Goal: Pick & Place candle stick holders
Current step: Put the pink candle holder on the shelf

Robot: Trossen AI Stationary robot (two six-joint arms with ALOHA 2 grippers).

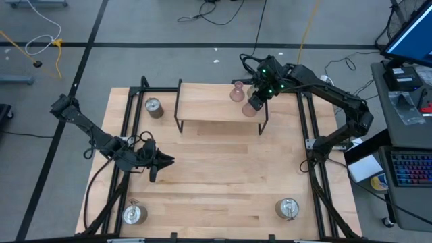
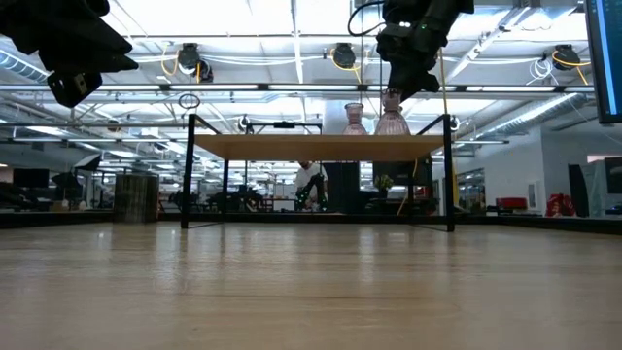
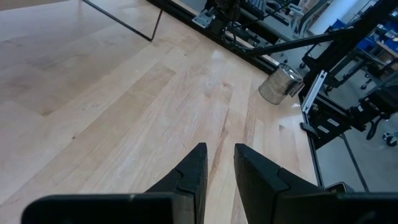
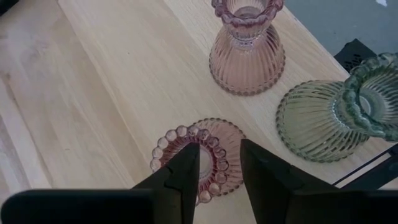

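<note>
Three glassy holders stand on their wide bases on the raised wooden shelf (image 1: 219, 101) at the table's far side: a pink one (image 4: 247, 53), a greenish one (image 4: 323, 118), and a second pink one (image 4: 199, 155) under my right gripper (image 4: 220, 177). That gripper is down over its beaded top and still part open. Three round metal holders stand on the table: far left (image 1: 154, 106), near left (image 1: 133, 213) and near right (image 1: 288, 208). My left gripper (image 1: 162, 162) hovers empty and slightly open over the table's left middle. My right gripper comes from above, pointing down, onto the second pink holder's beaded top rim (image 4: 180, 134). The fingers (image 4: 186, 171) cover the place of contact, so I cannot tell whether one finger is inside the cup. The holder stands upright with its base on the shelf (image 2: 392, 124).
The shelf stands on thin black wire legs (image 1: 178, 120). Black rails (image 1: 128, 115) run along the table's left and right sides. The near right metal holder also shows in the left wrist view (image 3: 281, 84). Bare wood lies between the shelf and the near edge.
</note>
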